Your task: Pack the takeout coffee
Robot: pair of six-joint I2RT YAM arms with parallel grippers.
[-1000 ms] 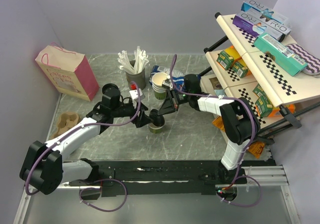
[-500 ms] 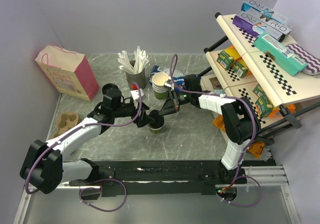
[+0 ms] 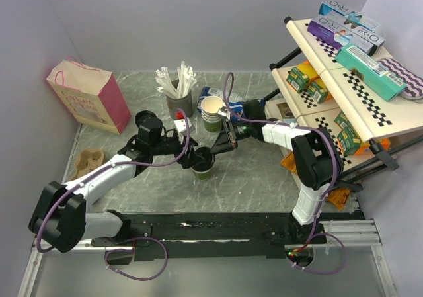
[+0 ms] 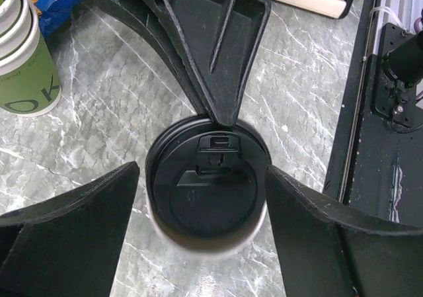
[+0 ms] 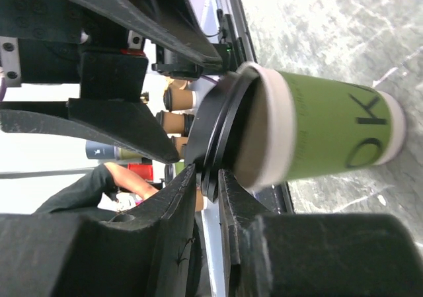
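- Between the wide-spread fingers of the left gripper [image 4: 201, 170] stands the takeout coffee [image 3: 203, 163], a small dark-green paper cup under a round black plastic lid [image 4: 208, 194], upright on the grey marbled table [image 3: 264, 178].
- That left gripper is released: one finger waits on each side of the cup, close but not clasping it.
- From the cup's far side the right gripper [image 5: 206, 178] straddles the lid's rim, fingers narrowly parted; whether they pinch it or merely bracket it I cannot tell. The lid looks slightly askew.
- Just beyond the cup is a stack of lidless cream paper cups [image 3: 211, 112]. Well apart from it, on the left arm's side, are a brown moulded-pulp cup carrier [image 3: 87, 159] and a pink paper bag [image 3: 89, 95].
- To my eye the lid is being seated and the pick-up is not yet made. Next, the right fingers should clear the rim. The left should then close on the cup's body and lift it level.
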